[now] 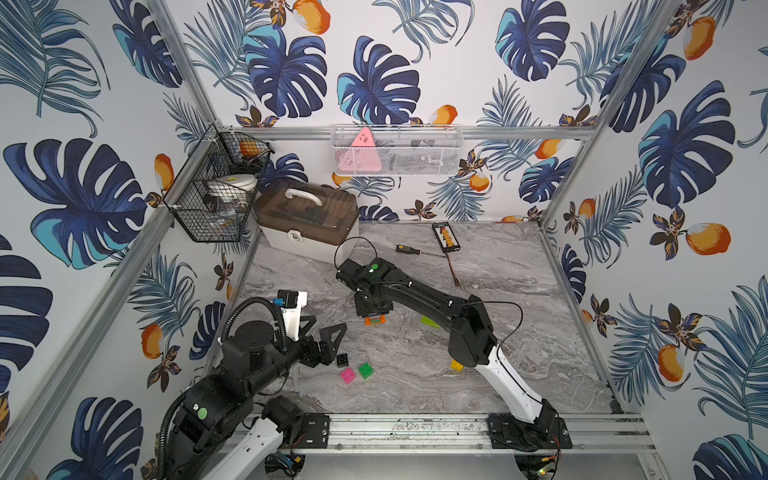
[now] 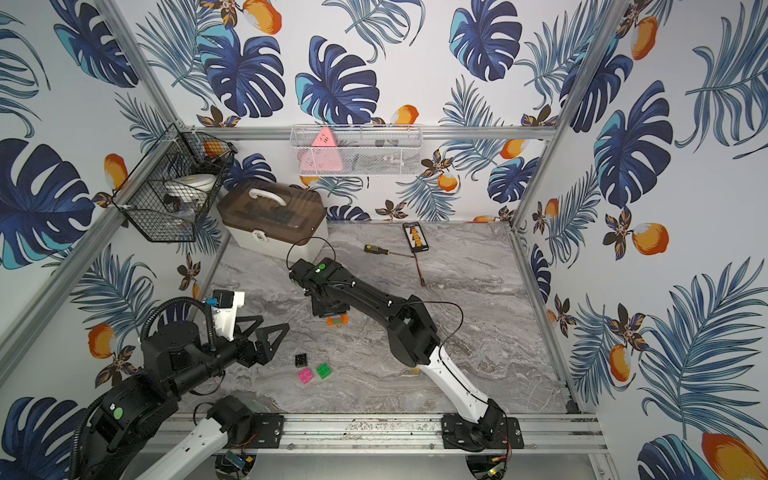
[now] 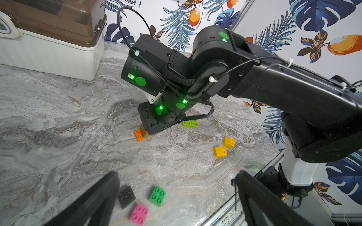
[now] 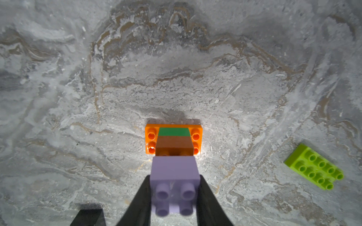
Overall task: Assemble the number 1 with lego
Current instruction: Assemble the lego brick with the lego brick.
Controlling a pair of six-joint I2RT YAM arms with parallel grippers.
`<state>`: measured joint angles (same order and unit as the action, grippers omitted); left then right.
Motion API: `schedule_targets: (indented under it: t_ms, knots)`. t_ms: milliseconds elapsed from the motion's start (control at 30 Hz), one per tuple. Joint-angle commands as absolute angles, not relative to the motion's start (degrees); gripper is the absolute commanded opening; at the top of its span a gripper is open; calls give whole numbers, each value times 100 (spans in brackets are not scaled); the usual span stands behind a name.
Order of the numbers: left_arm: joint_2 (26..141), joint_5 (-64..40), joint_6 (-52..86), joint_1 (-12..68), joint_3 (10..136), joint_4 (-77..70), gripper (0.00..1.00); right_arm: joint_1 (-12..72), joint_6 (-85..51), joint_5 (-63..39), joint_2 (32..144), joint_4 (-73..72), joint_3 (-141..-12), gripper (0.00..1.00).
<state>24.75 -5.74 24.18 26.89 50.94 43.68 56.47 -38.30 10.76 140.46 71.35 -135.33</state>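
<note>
A long orange lego brick (image 4: 151,137) lies flat mid-table, carrying a stack of a green brick (image 4: 174,132), a brown brick (image 4: 174,145) and a lilac brick (image 4: 174,170). My right gripper (image 4: 174,187) is shut on the lilac brick at the top, pointing straight down (image 1: 373,309). A lime brick (image 4: 313,168) lies beside the stack. Black (image 3: 126,196), pink (image 3: 139,213) and green (image 3: 157,195) square bricks sit near the front left. My left gripper (image 3: 176,180) hangs open above them, holding nothing. Two yellow bricks (image 3: 220,151) lie under the right arm.
A brown-lidded storage box (image 1: 307,220) stands at the back left. An abacus (image 1: 445,237), a screwdriver (image 1: 405,249) and a thin stick (image 1: 453,270) lie at the back. A black wire basket (image 1: 216,187) and a white mesh basket (image 1: 395,149) hang on the walls.
</note>
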Motion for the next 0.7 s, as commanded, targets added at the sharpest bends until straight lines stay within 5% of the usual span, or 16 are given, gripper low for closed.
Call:
schedule_targets:
  t_ms: [0,667]
  knots:
    - [2488,-563,2413,2674,5098,4279,99,5643,-3536,1074,14037,7148,-13586,26]
    - [2525,-510,2425,2668,5098,4294,99,5590,-3476,1241,14043,7432,-13951,27]
